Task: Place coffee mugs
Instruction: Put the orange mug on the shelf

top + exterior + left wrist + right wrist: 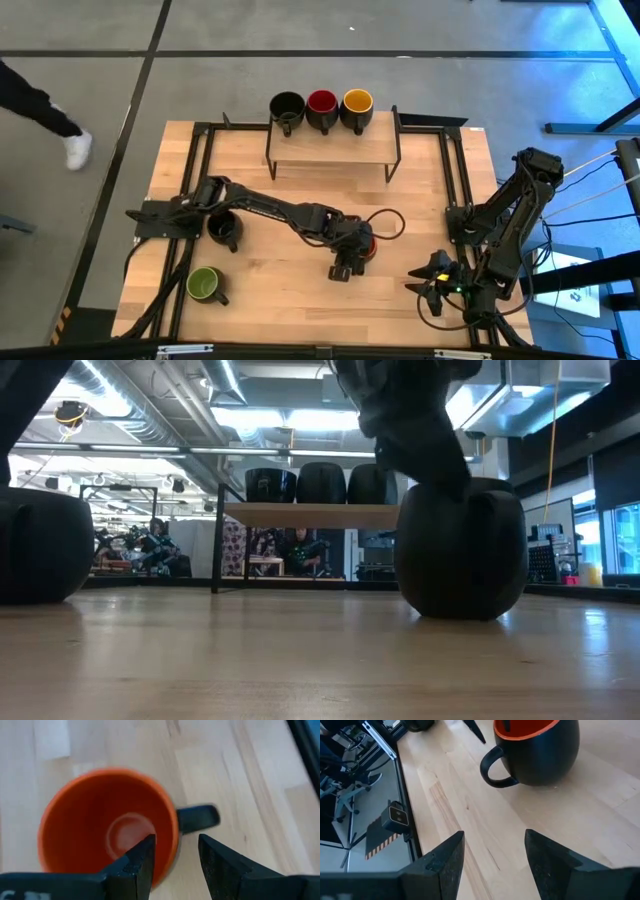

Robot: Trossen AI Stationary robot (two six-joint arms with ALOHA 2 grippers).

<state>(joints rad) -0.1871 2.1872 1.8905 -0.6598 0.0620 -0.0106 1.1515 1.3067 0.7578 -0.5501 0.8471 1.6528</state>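
While my left fingers (175, 865) straddle the rim of the orange-red mug (107, 825), narrow, one inside, for a wall pinch, it sits on the tabletop (300, 290) at 6 o'clock from the shelf (330, 150). Right fingers (492, 862) wait half open at 3 o'clock.

- Overhead camera is looking straight down on the pale wooden table (300, 290).
- Low camera is looking level across it.
- Both wrist cameras are closely facing the dark orange-lined mug (107, 827) (540, 750).
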